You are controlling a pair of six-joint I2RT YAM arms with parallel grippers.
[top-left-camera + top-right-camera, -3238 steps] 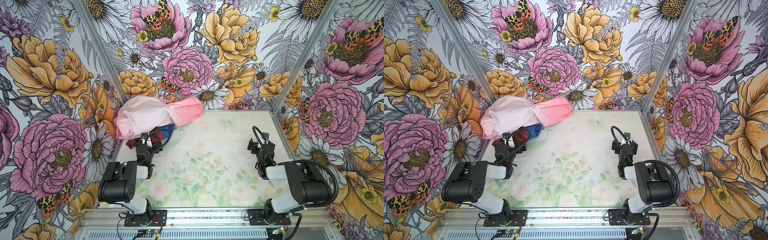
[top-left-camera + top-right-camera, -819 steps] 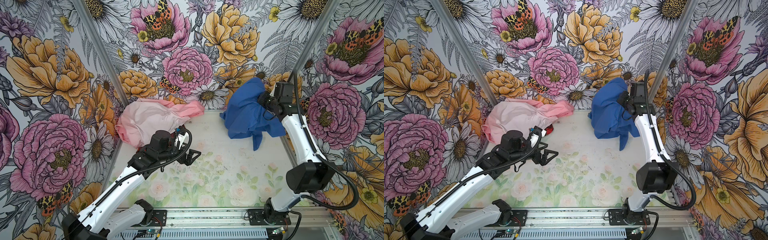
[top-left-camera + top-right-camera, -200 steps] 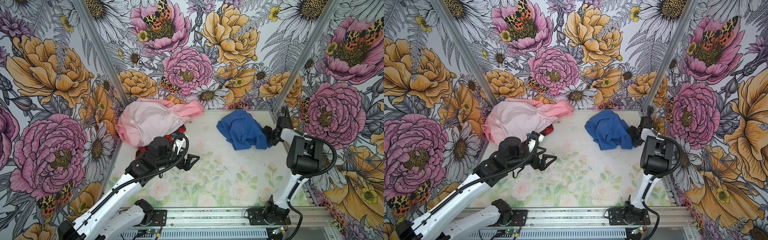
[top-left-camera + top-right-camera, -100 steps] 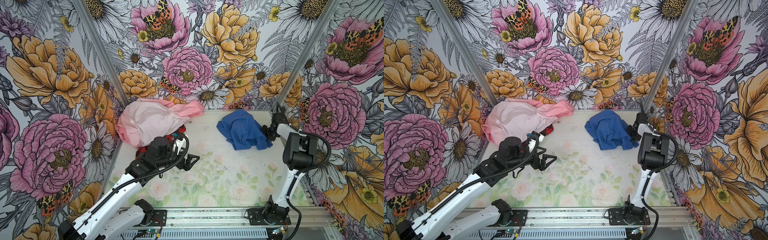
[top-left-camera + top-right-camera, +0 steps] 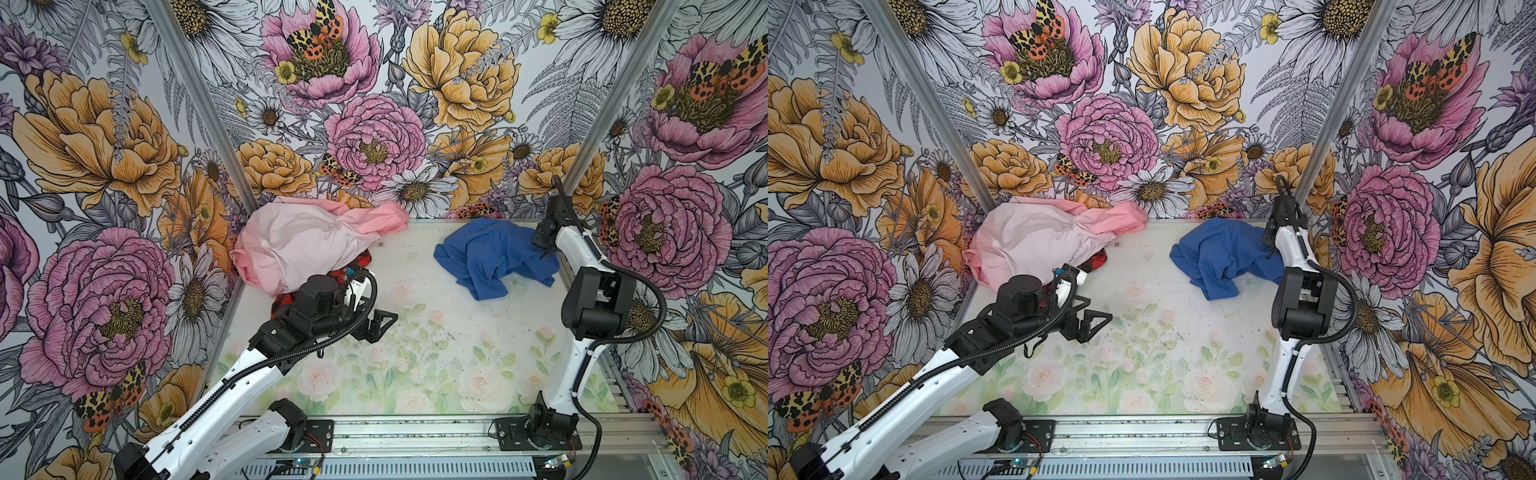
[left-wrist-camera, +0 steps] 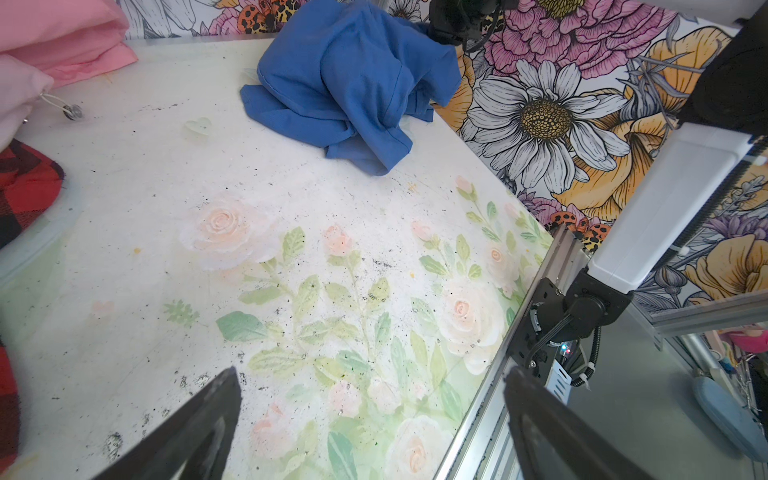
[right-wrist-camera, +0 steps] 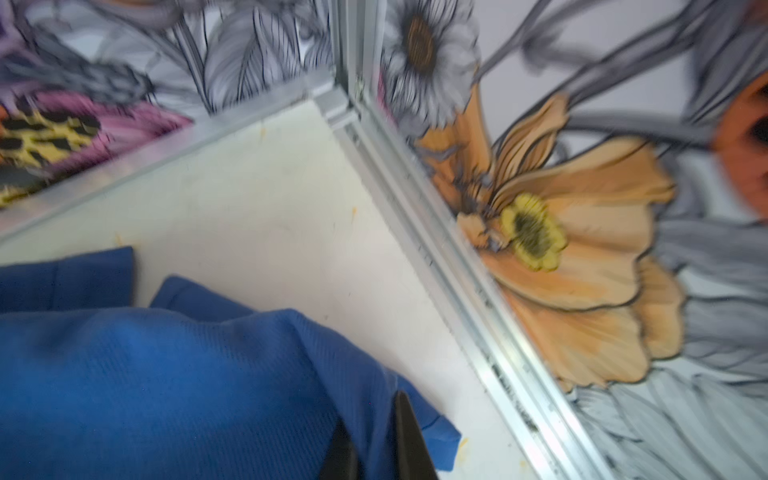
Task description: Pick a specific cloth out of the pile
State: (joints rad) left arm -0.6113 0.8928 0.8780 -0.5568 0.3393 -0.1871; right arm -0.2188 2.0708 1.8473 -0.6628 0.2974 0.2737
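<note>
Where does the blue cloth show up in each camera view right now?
Top view: blue cloth at the far right of the table, beside the right arm.
Top view: same spot.
Left wrist: crumpled across the table, near the flowered wall.
Right wrist: close up, a fold pinched in the right gripper.
Shared landmark: the right gripper at the cloth's edge.

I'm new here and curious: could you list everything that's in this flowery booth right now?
blue cloth: one, royal blue, crumpled at the table's far right, apart from the other cloths.
pink cloth: one, pale pink, heaped in the far left corner.
checked cloth: one, red and black, mostly under the pink cloth.
table: one, pale with faded roses and dark specks.
walls: three, flower-printed, around the table.
left gripper: one, black, open and empty, beside the checked cloth.
right gripper: one, black, shut on a fold of the blue cloth.
</note>
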